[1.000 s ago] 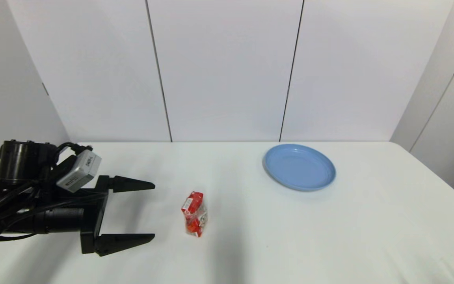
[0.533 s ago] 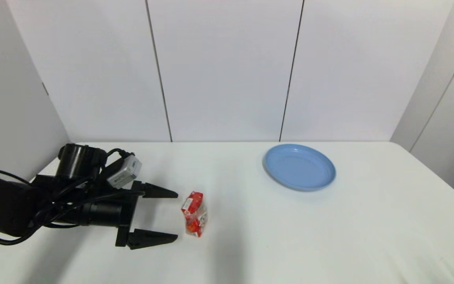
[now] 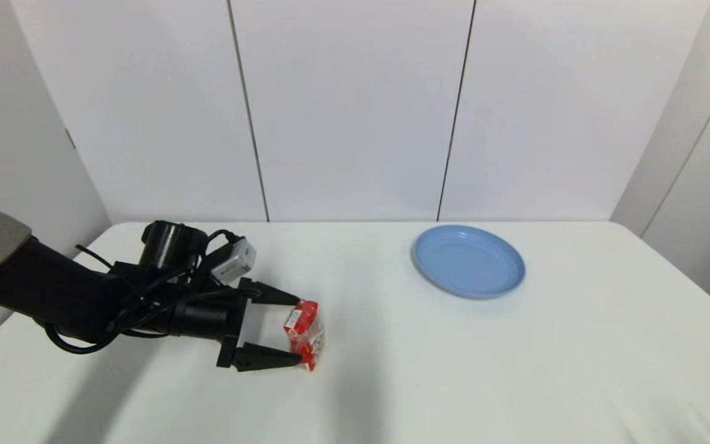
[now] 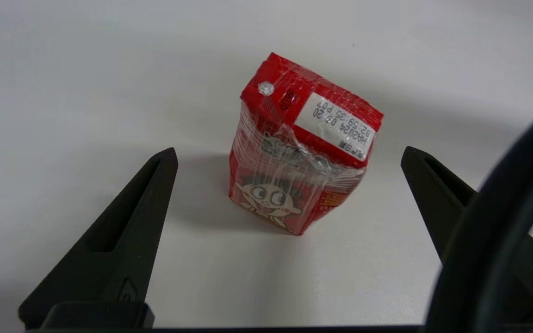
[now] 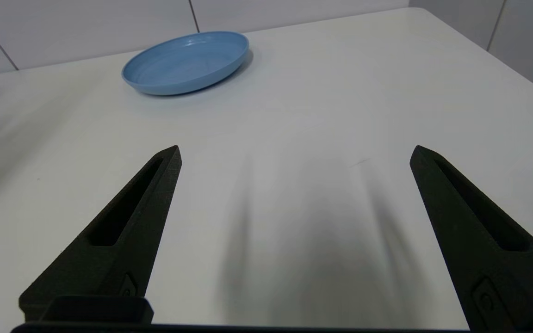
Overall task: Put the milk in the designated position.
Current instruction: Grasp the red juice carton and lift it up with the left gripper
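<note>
The small red milk carton (image 3: 304, 333) with white and orange printing, wrapped in clear film, stands upright on the white surface (image 3: 515, 370), a little left of the centre and in the lower half of the head view. The left claw (image 3: 298, 329) is low over the surface and reaches in from the left side of the frame. Its two black fingers are spread wide, one fingertip behind the carton and one in front of it, so the carton stands between them. In the left wrist view the milk carton (image 4: 300, 147) is between the fingers (image 4: 123, 231), and there is a clear gap on each side; nothing is pinched.

The round blue plastic plate (image 3: 468, 260) lies right of the centre, near the back edge of the surface, well apart from the carton. It holds nothing.

The right claw (image 5: 294, 152) is spread open over the bare surface, with the blue plate (image 5: 187, 61) far in front of it, in the upper left of the right wrist view.
</note>
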Motion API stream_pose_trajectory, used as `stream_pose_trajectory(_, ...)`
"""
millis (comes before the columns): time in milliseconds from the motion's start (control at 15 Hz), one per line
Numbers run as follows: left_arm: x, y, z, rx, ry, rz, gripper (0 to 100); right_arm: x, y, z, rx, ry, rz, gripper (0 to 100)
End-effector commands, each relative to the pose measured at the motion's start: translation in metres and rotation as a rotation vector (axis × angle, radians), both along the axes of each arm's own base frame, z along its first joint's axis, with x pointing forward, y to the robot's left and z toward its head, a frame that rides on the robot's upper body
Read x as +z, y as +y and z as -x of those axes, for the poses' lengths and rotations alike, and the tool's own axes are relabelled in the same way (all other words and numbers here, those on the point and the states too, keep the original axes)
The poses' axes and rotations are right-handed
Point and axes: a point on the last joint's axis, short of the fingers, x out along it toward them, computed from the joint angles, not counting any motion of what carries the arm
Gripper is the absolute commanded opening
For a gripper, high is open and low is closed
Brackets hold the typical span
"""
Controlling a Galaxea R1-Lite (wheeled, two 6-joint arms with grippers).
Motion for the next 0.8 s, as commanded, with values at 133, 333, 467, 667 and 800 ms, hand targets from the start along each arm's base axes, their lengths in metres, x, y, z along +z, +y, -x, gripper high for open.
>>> stream_pose_trajectory(133,-0.008,-0.007,-0.002,-0.024,0.017,-0.001,100,0.0,0.0,0.0,0.0,0.001,-0.001,100)
stream_pose_trajectory(333,-0.005,-0.008,-0.008,-0.024,0.001,0.003,100,0.0,0.0,0.0,0.0,0.001,-0.001,100)
stream_pose_trajectory(467,-0.003,-0.01,-0.012,-0.025,-0.008,0.007,100,0.0,0.0,0.0,0.0,0.001,-0.001,100)
stream_pose_trajectory(667,-0.002,-0.021,-0.013,-0.041,0.017,0.011,100,0.0,0.0,0.0,0.0,0.001,-0.001,100)
stream_pose_trajectory(800,-0.004,-0.023,-0.013,-0.047,0.023,0.009,0,0.0,0.0,0.0,0.0,0.001,-0.001,100)
